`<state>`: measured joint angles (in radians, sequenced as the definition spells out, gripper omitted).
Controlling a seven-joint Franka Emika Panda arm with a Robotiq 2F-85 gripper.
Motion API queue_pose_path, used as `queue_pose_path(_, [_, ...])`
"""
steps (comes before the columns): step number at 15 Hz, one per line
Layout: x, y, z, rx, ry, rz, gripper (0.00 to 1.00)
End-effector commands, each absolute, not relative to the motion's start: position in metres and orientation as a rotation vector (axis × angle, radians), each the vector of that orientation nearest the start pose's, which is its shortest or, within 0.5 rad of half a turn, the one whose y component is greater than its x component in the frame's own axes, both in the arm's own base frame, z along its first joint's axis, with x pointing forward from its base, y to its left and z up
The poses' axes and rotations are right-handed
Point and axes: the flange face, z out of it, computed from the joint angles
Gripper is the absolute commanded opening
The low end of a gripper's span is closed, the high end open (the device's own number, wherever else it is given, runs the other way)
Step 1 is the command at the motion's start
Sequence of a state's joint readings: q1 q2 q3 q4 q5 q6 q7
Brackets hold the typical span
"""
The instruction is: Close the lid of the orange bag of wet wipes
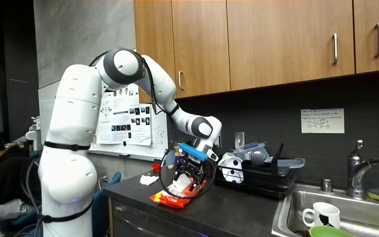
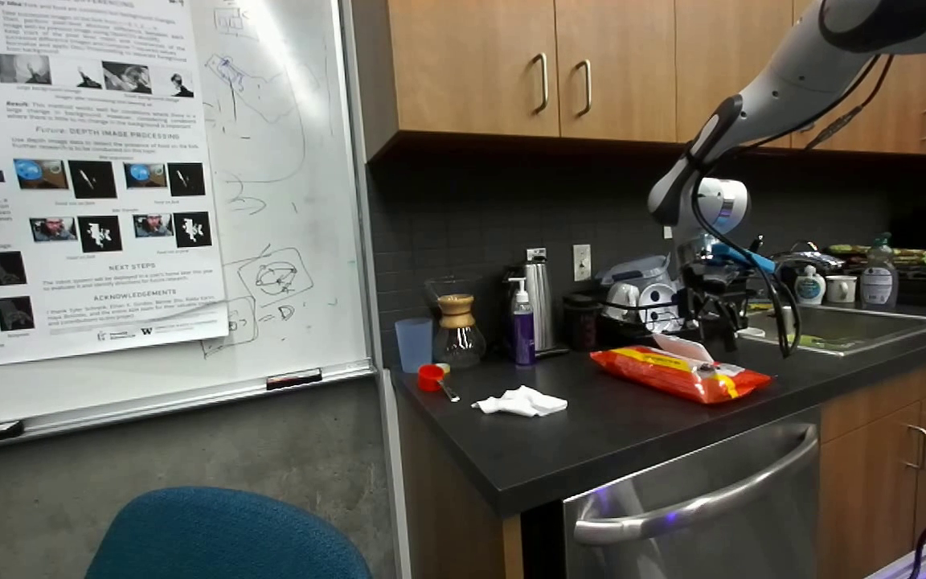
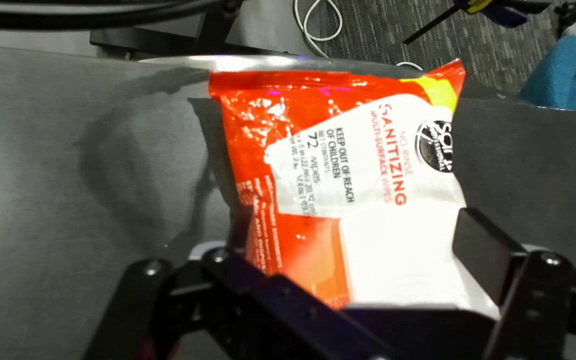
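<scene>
Nearest the wrist cam, the gripper (image 3: 360,240) has its black, hard-edged jaws spread wide w/ nothing visibly held. Btwn them shows the orange bag of wet wipes (image 3: 348,175): glossy, crinkled film, approx. rectangular & puffed, w/ crimped ends, white label & yellow patches. It lies on the dark, matte counter (image 2: 503,442), near the front edge. The lid (image 2: 684,348), a thin, pale flap, tilts up off the bag's top, near the gripper; whether they touch, can't tell.

A smooth black cable (image 1: 178,197) loops round the gripper & in an exterior view crosses in front of the bag. Also on the counter: crumpled white tissue (image 2: 522,401), red scoop (image 2: 430,377) w/ metal handle, purple pump bottle (image 2: 524,334), hourglass-shaped glass carafe (image 2: 460,344) w/ wood collar, translucent blue cup (image 2: 414,344). Past the gripper, blk dish rack (image 1: 262,180) w/ dotted white dish (image 1: 233,168) & clear plastic tubs (image 1: 253,151); farther along, steel sink (image 1: 283,212). Bg: glossy whiteboard (image 2: 318,161) w/ poster (image 2: 121,281), wood-grain cabinets (image 1: 291,39).

Wrist view alone gives legible bag print (e.g. SANITIZING, 72 wipes) & grey ribbed carpet (image 3: 373,65) beyond the counter. White mug (image 1: 327,214) in the sink + seated person (image 1: 8,177) in bg show in an exterior view only.
</scene>
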<state>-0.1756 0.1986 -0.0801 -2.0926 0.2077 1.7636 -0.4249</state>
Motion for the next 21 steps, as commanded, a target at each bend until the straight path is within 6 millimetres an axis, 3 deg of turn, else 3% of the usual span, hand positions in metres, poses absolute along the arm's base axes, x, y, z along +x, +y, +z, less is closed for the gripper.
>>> queue_pose_path(1, [0.486,-0.1,0.303,-2.752,-0.134,0.601,1.0])
queue_pose_path(9, [0.478,-0.088,0.288,-2.781,-0.167,0.587,1.0])
queue_pose_path(21, [0.493,-0.058,0.291,-2.879,-0.297,0.51,1.0])
